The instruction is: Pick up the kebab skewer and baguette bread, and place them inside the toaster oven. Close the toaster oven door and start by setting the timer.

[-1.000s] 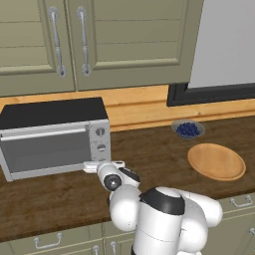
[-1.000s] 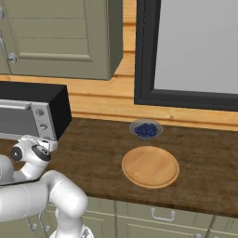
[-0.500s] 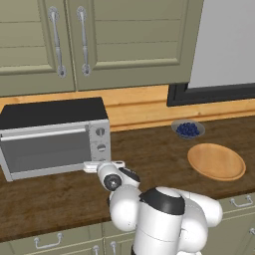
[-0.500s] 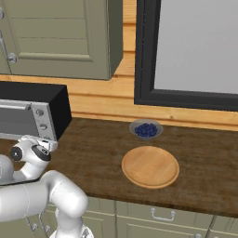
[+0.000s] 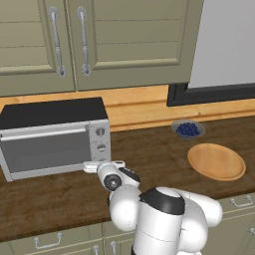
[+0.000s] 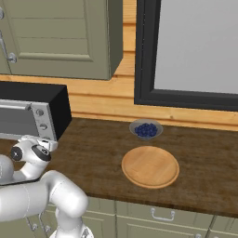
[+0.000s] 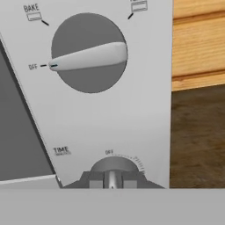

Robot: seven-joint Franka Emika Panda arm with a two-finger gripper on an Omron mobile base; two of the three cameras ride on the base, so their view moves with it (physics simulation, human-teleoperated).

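Counter (image 5: pixel 149 149) runs the width of the kitchen; toaster oven (image 5: pixel 55 137) sits at its left end, backed against the wood splashback, so the front panel faces the base and the arm can reach it square-on

Toaster oven door (image 5: pixel 47 149) is up and shut, grey glass flush in the silver frame. I can't see through it in these views, so whether the kebab skewer and baguette bread are inside isn't visible; judging by the shut door and neither lying on the counter, loading looks done

Wooden plate (image 5: pixel 216 162) lies bare on the right, well apart from the oven, with the bowl of blueberries (image 5: pixel 188 129) just behind it

Arm is folded low with the hand level at the oven's right panel, bottom knob height, which fits the timer step

Hand view: mode knob (image 7: pixel 90 52) has its pointer on OFF. Below it, under the TIME label, the timer knob (image 7: pixel 115 166) has its ridge lying between the two fingertips

Gripper (image 7: pixel 112 180) jaws are pinched in tight on that ridge; grip on the ridge rather than the round body gives torque without slipping

Judgement: next is a wrist roll to wind the timer off OFF
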